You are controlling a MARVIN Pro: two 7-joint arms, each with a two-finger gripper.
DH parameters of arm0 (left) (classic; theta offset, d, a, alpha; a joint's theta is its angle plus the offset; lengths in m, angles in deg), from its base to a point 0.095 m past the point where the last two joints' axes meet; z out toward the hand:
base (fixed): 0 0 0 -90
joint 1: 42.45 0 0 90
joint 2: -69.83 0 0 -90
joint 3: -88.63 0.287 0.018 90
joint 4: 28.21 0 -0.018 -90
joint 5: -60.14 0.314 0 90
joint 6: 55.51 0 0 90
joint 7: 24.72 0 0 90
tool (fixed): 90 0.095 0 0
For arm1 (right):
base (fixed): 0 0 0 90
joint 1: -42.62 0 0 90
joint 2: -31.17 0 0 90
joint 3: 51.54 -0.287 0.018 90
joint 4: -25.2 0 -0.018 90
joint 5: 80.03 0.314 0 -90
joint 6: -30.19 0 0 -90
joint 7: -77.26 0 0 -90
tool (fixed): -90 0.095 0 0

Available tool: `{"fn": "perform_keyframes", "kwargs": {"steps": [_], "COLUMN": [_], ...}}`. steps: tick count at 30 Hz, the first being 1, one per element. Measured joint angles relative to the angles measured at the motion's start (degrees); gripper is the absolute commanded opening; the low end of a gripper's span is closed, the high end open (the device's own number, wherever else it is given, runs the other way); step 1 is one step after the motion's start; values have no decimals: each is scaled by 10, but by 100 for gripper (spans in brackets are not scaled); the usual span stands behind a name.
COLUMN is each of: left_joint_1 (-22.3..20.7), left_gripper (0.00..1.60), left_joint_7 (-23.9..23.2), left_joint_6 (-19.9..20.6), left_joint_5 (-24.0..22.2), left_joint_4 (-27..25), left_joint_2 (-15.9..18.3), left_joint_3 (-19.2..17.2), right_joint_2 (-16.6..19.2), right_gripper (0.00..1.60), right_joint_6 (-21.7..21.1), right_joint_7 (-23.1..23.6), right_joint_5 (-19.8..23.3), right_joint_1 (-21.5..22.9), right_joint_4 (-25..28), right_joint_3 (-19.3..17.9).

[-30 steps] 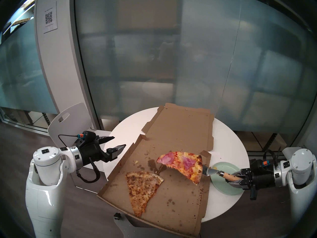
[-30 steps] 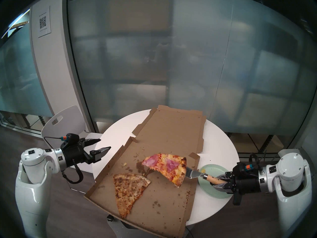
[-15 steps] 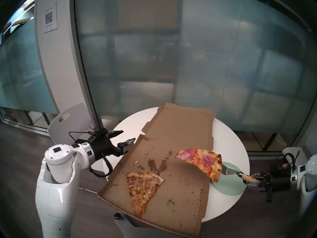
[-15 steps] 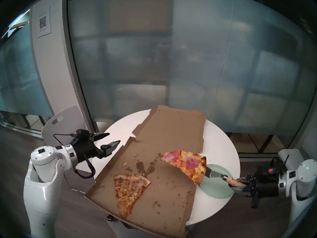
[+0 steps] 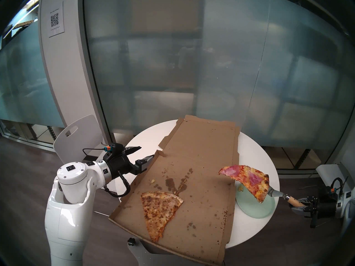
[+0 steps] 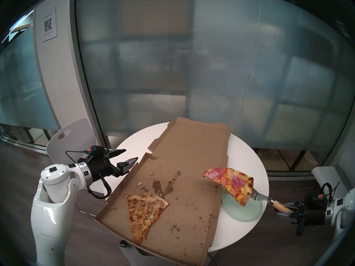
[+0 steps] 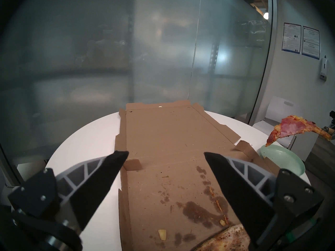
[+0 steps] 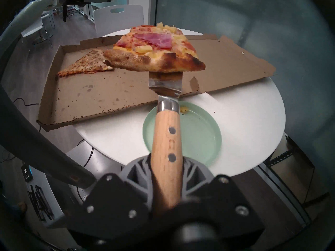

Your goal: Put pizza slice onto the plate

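The ham-and-pineapple pizza slice rides on the metal blade of a wooden-handled spatula, lifted in the air. It hangs over the box's right edge and the far-left part of the mint-green plate, its tip drooping. My right gripper is shut on the spatula handle, right of the plate. At the box's left edge my left gripper stands open with nothing in it.
A flat open cardboard pizza box covers most of the round white table. A plain tan speckled slice lies in its near left part. A yellow crumb lies on the plate. A white chair stands at the left.
The right arm carried the spatula and ham slice to the right, from over the box to over the plate. The left arm moved forward to the box's left edge, still open.
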Motion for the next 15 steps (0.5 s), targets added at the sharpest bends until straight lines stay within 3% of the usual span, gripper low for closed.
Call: {"fn": "perform_keyframes", "kwargs": {"steps": [15], "left_joint_1": [-11], "left_gripper": [160], "left_joint_7": [8], "left_joint_6": [-19], "left_joint_5": [10], "left_joint_4": [14], "left_joint_2": [-1], "left_joint_3": [16], "right_joint_2": [0], "right_gripper": [0], "right_joint_6": [34], "right_joint_7": [0], "right_joint_5": [-5], "right_joint_1": [-18], "right_joint_4": [-61], "right_joint_3": [-41]}}
